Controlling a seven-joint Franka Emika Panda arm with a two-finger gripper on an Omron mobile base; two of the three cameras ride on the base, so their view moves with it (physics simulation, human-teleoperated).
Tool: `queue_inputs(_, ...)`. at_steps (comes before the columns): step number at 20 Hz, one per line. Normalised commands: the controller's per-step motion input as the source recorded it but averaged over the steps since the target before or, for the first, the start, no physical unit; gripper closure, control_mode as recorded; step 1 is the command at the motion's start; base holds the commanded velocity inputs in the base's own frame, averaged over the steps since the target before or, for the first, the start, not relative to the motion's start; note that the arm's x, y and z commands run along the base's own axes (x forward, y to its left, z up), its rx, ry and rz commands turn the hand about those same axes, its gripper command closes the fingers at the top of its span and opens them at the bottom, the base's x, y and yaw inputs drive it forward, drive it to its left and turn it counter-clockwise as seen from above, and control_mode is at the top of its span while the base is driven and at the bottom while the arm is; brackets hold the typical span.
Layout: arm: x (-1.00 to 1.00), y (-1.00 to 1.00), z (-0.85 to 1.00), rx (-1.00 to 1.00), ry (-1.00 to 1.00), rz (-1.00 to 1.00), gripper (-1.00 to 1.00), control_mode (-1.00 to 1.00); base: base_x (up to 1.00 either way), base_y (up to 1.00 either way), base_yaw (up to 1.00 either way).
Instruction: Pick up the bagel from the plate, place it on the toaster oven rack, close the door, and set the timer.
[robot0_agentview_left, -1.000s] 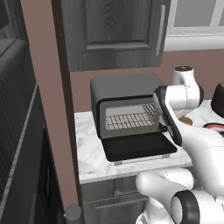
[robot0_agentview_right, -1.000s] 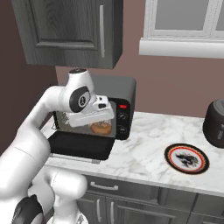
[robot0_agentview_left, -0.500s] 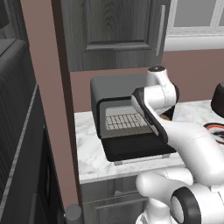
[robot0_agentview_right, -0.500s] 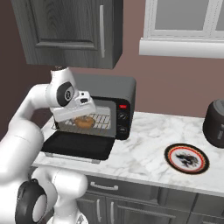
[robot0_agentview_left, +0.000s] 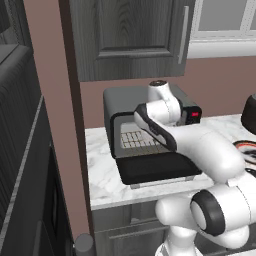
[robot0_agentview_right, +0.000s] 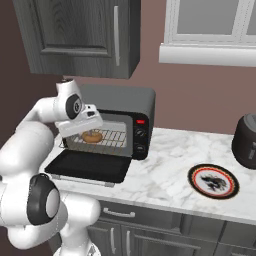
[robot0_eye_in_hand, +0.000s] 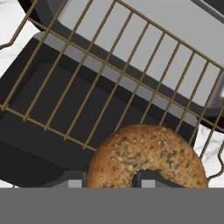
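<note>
Here the gripper (robot0_agentview_right: 86, 131), at left-centre of the right base view, is clamped on the bagel (robot0_eye_in_hand: 146, 157), holding it just above the toaster oven rack (robot0_eye_in_hand: 109, 74) for placing; the door (robot0_agentview_right: 90, 166) hangs open below.

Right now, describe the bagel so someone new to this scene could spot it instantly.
Find the black toaster oven on the marble counter, with its door folded down flat in front. At its mouth, above the pulled-out wire rack, the white arm's claw is shut on the bagel. It is the one round golden-brown seeded ring among grey bars and black panels.
</note>
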Motion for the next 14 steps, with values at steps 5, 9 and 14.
queue_inputs(5,0.47,0.08,-0.36,0.02,0.0,0.08,1.0,-1.0,0.0,0.0,0.0)
queue_inputs(9,0.59,0.0,-0.29,0.03,0.0,0.07,1.0,-1.0,0.0,0.0,0.0)
queue_inputs(14,0.43,0.0,-0.17,0.03,0.0,0.06,1.0,-1.0,0.0,0.0,0.0)
